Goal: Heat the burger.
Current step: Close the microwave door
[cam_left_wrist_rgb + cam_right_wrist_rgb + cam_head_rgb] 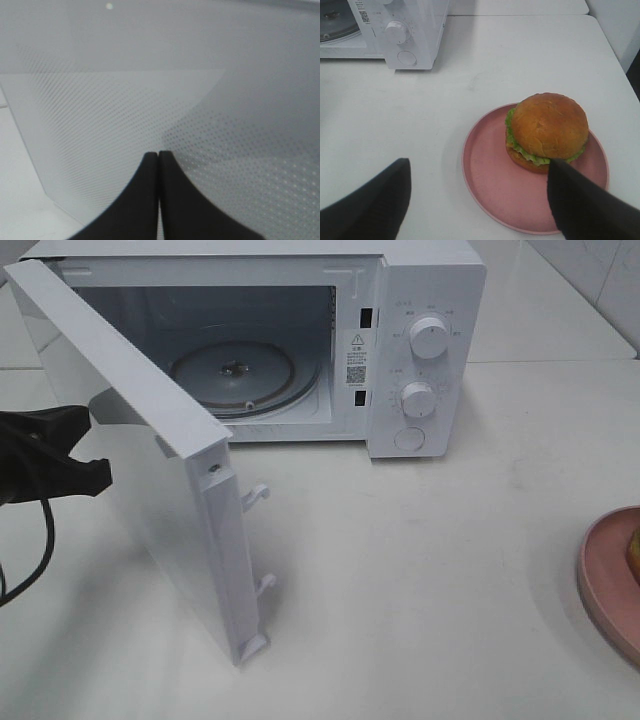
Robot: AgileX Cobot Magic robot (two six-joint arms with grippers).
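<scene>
The burger [547, 130], with a golden-brown bun and green lettuce, sits on a pink plate [490, 175] on the white table. In the high view only a sliver of the burger [634, 552] and the plate [605, 580] shows at the right edge. My right gripper [479, 167] is open and empty, hovering over the plate's near side, apart from the burger. The white microwave [420, 350] stands at the back with its door [160, 460] swung wide open and its glass turntable [245, 375] bare. My left gripper [100, 475] is shut and empty, pointed at the door's outer face [150, 100].
The open door juts out towards the table's front left. The microwave's two knobs [428, 338] and its button are on its right panel; the microwave also shows in the right wrist view [415, 30]. A black cable [40, 550] hangs from the left arm.
</scene>
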